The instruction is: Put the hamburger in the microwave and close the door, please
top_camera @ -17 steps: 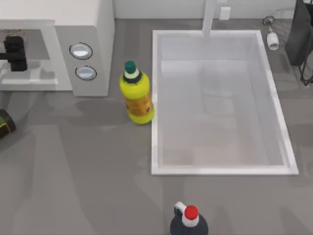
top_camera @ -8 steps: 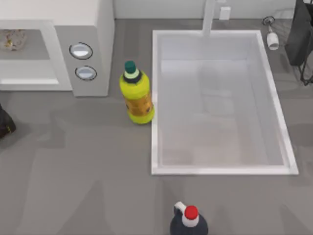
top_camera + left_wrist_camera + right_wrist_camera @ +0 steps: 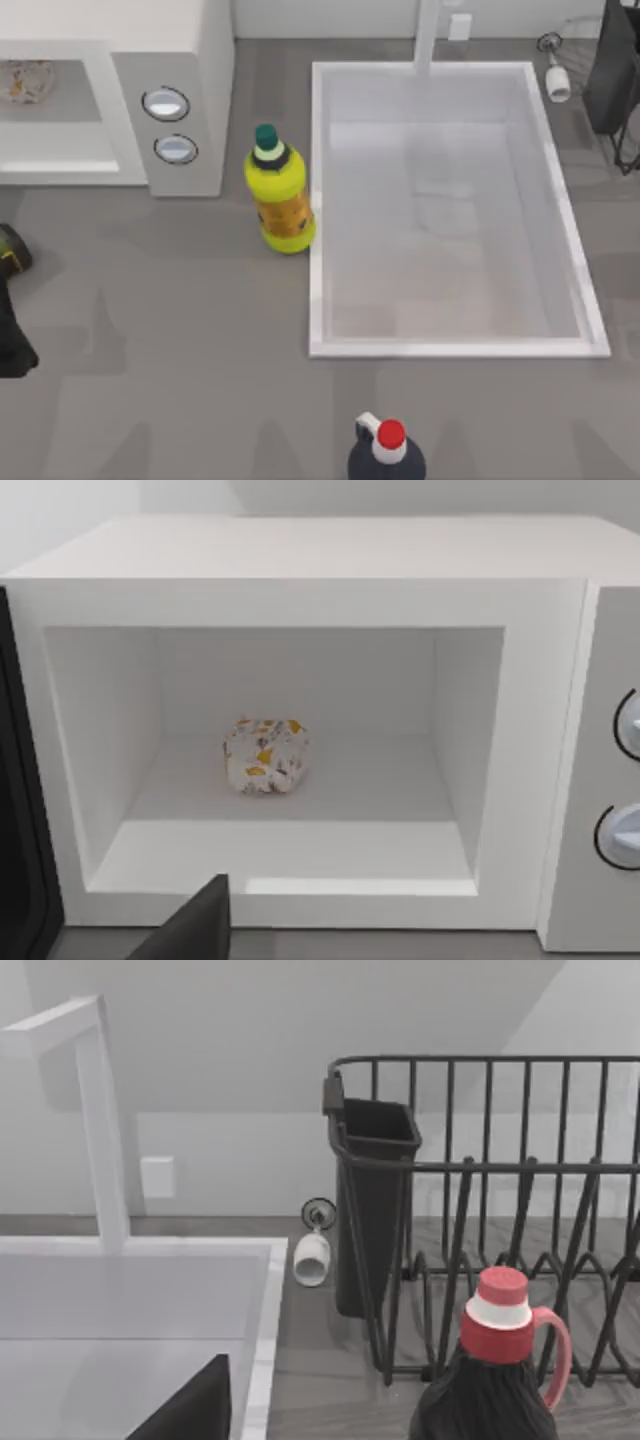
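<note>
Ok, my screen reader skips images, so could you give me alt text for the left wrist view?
The hamburger sits inside the open microwave, on the cavity floor towards the back. The door's dark edge shows at one side, two dials at the other, and a dark piece of the left gripper in the foreground.

— How many bottles stand near the sink [image 3: 455, 340]?
— Three: one yellow bottle [image 3: 279, 190] just left of the sink, one dark bottle with a red cap [image 3: 387, 453] in front of it, another to its right.
— And left of the sink?
— One microwave [image 3: 190, 120] with two dials [image 3: 166, 103], holding one hamburger [image 3: 266, 756].
</note>
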